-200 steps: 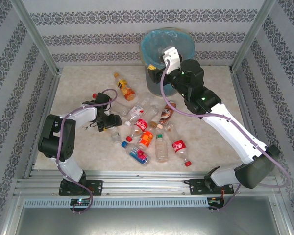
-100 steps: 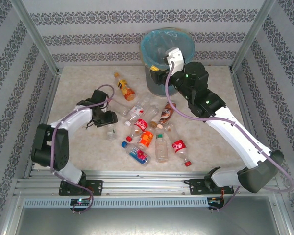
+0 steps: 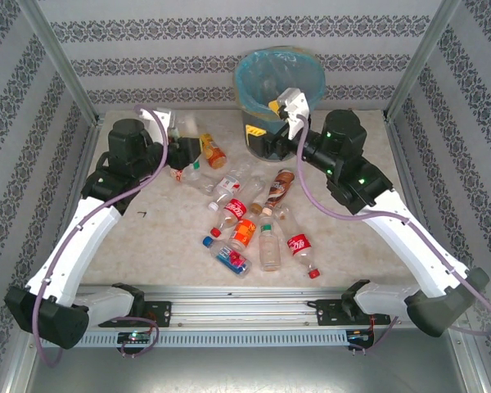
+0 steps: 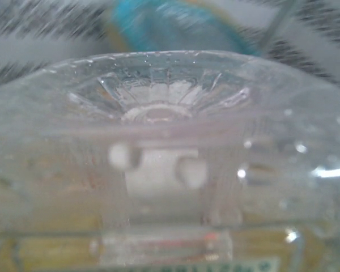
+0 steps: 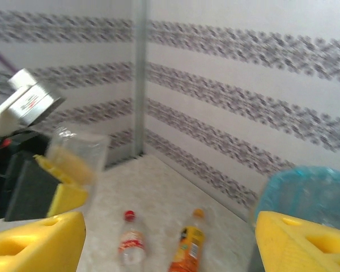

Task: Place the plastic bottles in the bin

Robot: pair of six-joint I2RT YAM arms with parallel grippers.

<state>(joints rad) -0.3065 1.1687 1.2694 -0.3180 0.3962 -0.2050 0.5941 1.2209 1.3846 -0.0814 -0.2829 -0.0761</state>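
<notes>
My left gripper (image 3: 182,146) is raised over the back left of the table, shut on a clear plastic bottle (image 3: 186,128). That bottle's ribbed base (image 4: 170,107) sits right against the left wrist camera and hides the jaws. From the right wrist it shows as a clear bottle (image 5: 76,150) between yellow fingers (image 5: 62,187). My right gripper (image 3: 262,123) hangs open and empty at the front of the bin (image 3: 280,78), its yellow fingers (image 5: 34,243) spread wide. The bin's blue bag (image 5: 311,192) is at that view's right edge. Several bottles lie mid-table, among them an orange one (image 3: 213,152) and a brown one (image 3: 280,188).
A red-capped bottle (image 5: 130,243) and the orange bottle (image 5: 188,249) lie on the table below my right gripper. Patterned walls and metal posts (image 3: 61,65) close in the table on three sides. A metal rail (image 3: 245,307) runs along the near edge.
My left gripper closed on a clear bottle in the pile, then lifted it up toward the back left. My right gripper shifted and turned a little at the front of the bin.
</notes>
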